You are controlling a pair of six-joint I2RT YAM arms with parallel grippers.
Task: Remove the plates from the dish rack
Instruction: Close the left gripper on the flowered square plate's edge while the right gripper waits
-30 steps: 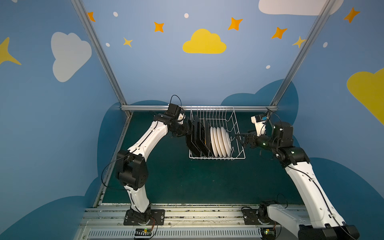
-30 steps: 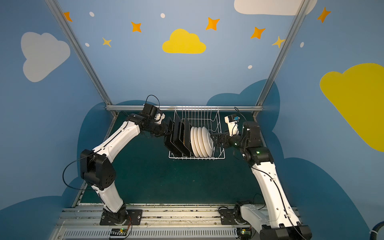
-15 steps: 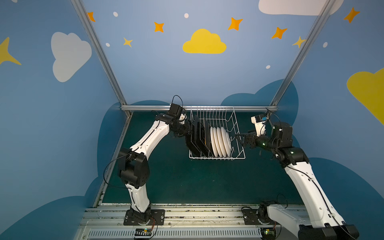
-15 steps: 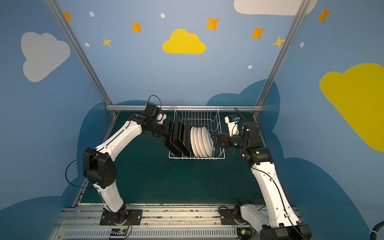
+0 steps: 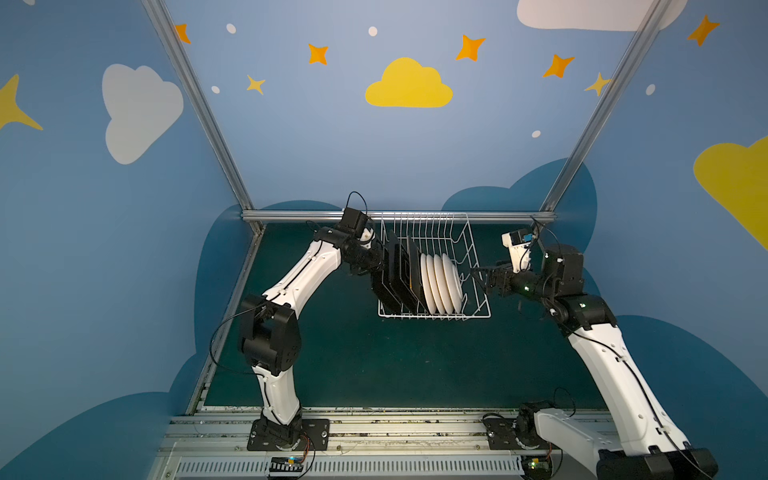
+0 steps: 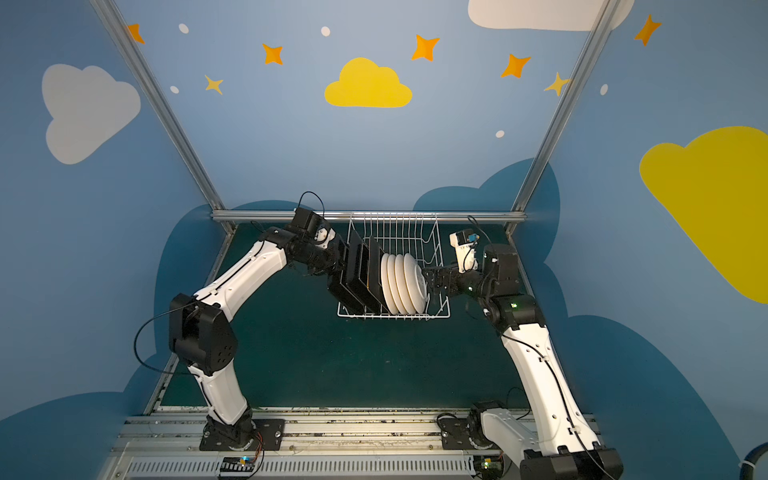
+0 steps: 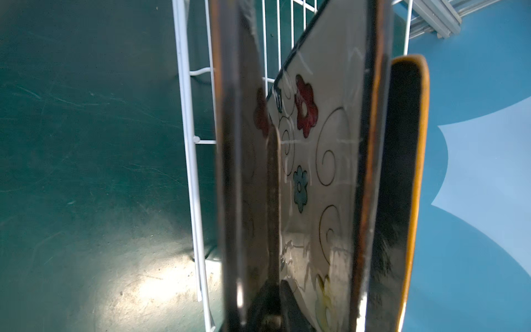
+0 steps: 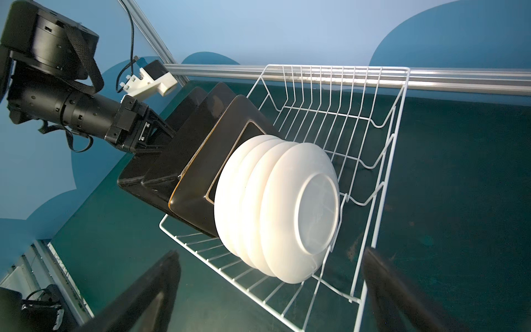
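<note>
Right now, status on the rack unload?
Left gripper astride rim of the outermost square plate, grip unconfirmed. Right gripper open, facing the round white plates. No plate out of the dish rack yet. No obstruction seen.

Blue painted walls [image 5: 395, 166] close the cell on the left, far and right sides. The far wall carries a yellow cloud [image 5: 409, 85], orange four-pointed stars [image 5: 470, 47] and small white dots [image 5: 372, 31]. A pale grey-white cloud [image 5: 139, 110] sits on the left wall, and a larger yellow cloud [image 5: 735, 183] on the right. Darker blue cloud shapes [image 5: 519, 199] run along the foot of the walls. Two slanted silver metal posts [image 5: 199, 108] rise from the far corners, joined low down by a horizontal silver bar [image 5: 299, 216]. The dark green table [image 5: 395, 365] is scuffed, with a bright patch of light [image 7: 149, 284] in the left wrist view. Grey metal rails [image 5: 395, 432] edge its near side.
</note>
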